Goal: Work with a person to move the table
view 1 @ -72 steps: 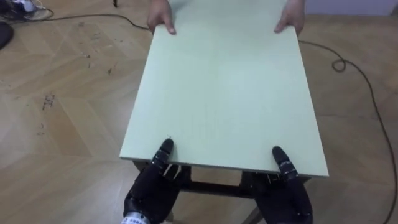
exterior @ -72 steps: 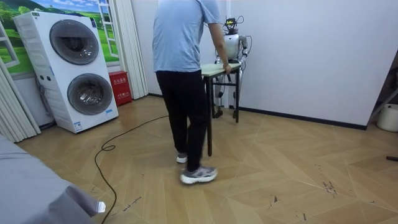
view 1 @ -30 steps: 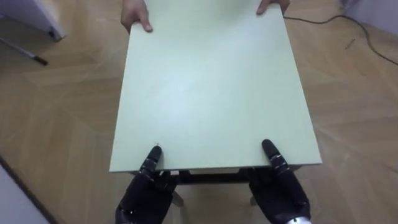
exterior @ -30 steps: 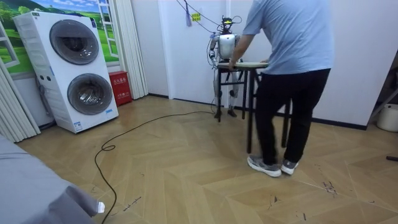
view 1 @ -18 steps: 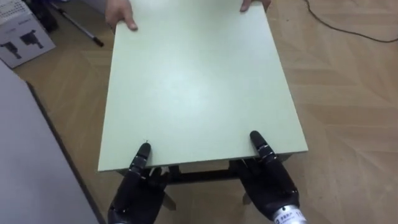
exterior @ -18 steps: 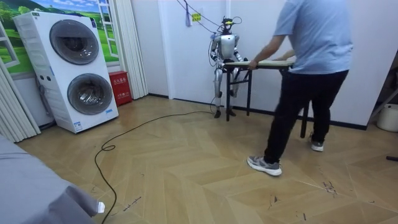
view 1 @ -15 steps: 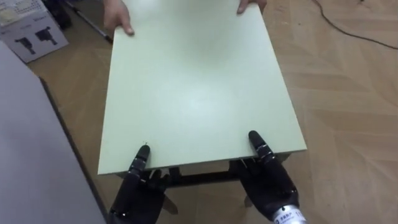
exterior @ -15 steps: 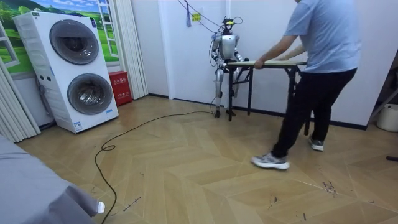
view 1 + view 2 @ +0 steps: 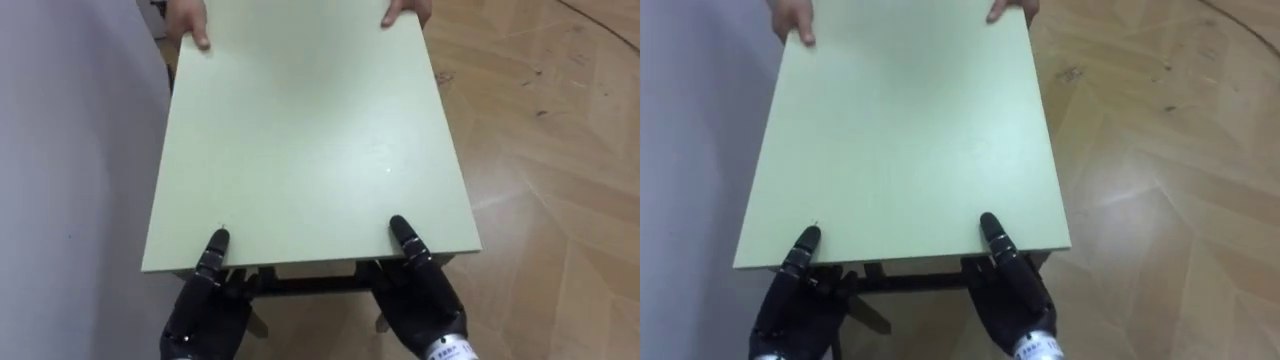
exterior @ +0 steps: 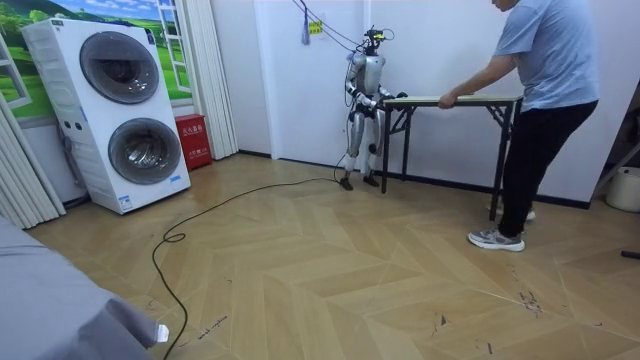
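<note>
Looks mid-carry: pale green table (image 9: 310, 140) fills frame centre, held at both ends. Lower left, robot's left hand (image 9: 205, 305) pinches the near edge, thumb on top, other fingers under the rim & out of sight. Right hand (image 9: 420, 290), lower right, same grip. Top of frame: person's hands (image 9: 188, 22) on far corners. Grey wall (image 9: 70, 150) runs just beside table at frame left. Next, prob.: keep top level, match partner's pace w/o scraping wall.

The table (image 9: 300, 130) and person (image 10: 545, 60) have moved to the room view's right.
</note>
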